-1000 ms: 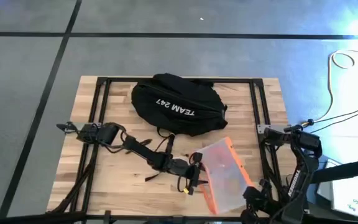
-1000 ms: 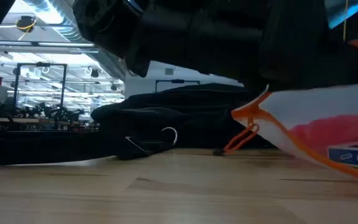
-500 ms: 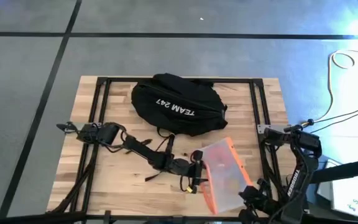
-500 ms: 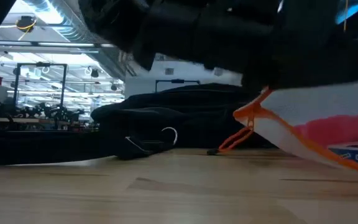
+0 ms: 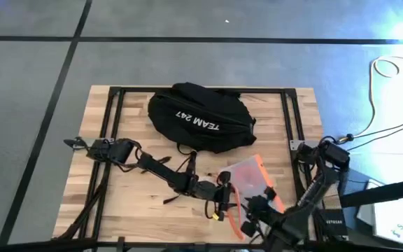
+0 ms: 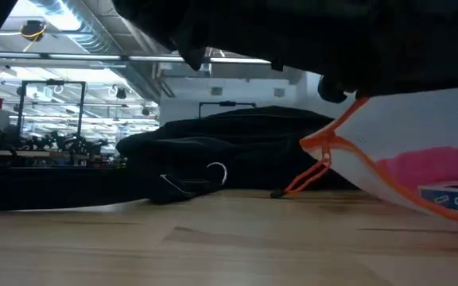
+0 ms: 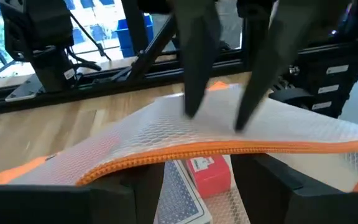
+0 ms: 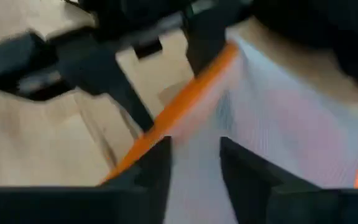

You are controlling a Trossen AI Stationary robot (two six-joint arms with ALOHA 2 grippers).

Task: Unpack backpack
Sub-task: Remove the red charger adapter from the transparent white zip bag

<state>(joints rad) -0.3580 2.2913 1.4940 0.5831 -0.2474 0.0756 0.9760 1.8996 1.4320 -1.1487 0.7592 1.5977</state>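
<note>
The black backpack (image 5: 200, 117) with white lettering lies on the far middle of the table. A clear mesh pouch (image 5: 252, 180) with orange trim, holding a red box (image 7: 209, 173) and a card pack, sits near the front right of centre. My left gripper (image 5: 224, 199) is open under the pouch's orange zip edge. My right gripper (image 5: 252, 208) has come over the pouch. Its open fingers (image 7: 194, 81) point down onto the pouch's upper mesh face. In the low view the pouch (image 6: 404, 159) slopes, its left corner raised off the wood. My left gripper (image 7: 197, 180) has its two fingers apart under the pouch's orange zip edge (image 7: 185, 152), coming level from the table's left, with the edge lying across them. That edge is held up off the table and the pouch slopes down away from it. My right gripper (image 7: 216, 118) points down from above with its fingertips (image 7: 188, 112) at the upper mesh just behind the zip edge. I cannot tell whether they touch it.
A black strap and a metal ring (image 6: 215, 173) of the backpack lie on the wood in front of it. The black frame rails (image 5: 110, 133) run along the table's left and right sides. Bare wood (image 5: 131, 203) shows at the near left.
My right arm has swung from the table's right edge toward the left and brought its gripper down over the pouch. My left gripper has kept its place, and the pouch's raised edge stands a little steeper.
</note>
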